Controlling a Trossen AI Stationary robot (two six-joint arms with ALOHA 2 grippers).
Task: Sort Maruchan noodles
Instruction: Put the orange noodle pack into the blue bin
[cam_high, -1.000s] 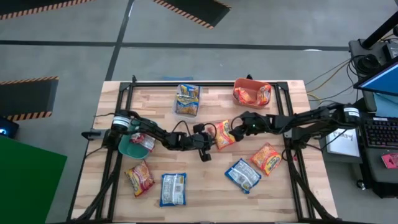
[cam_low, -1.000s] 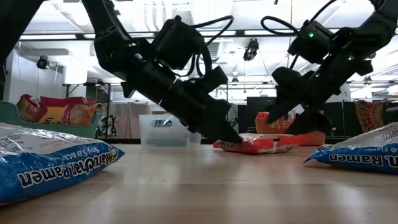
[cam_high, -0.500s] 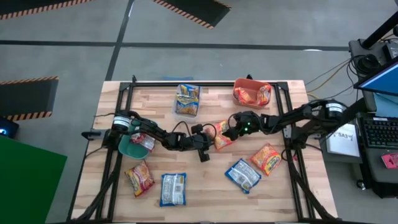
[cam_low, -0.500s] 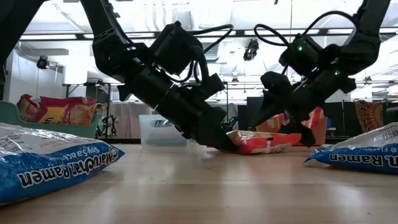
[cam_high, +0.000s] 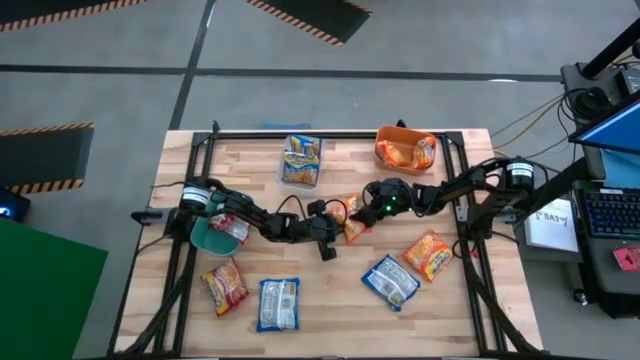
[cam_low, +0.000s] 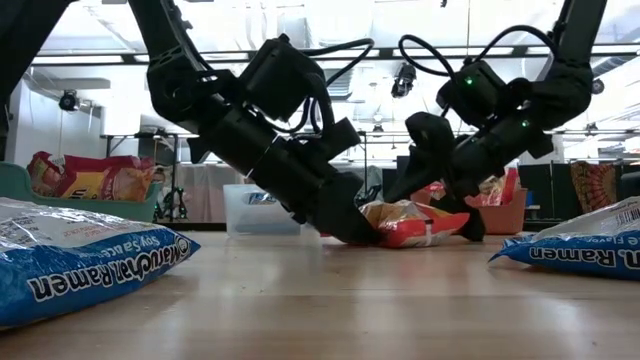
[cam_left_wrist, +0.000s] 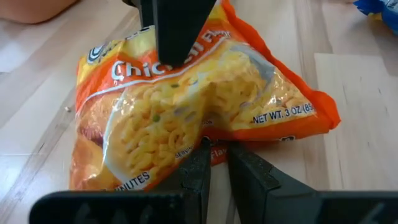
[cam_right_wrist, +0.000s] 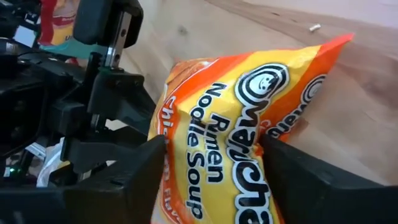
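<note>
Since the earlier frame, right gripper has slid in at 3 o'clock, fingers straddling the orange packet mid-table. Left gripper, at 9 o'clock, clamps its edge. Wrist views alone read "Chicken Flavor" and "Maruchan Ramen Noodle Soup".

The packet was orange with yellow noodles pictured and white lettering, another packet was blue with white lettering, and the table was pale wood.
</note>
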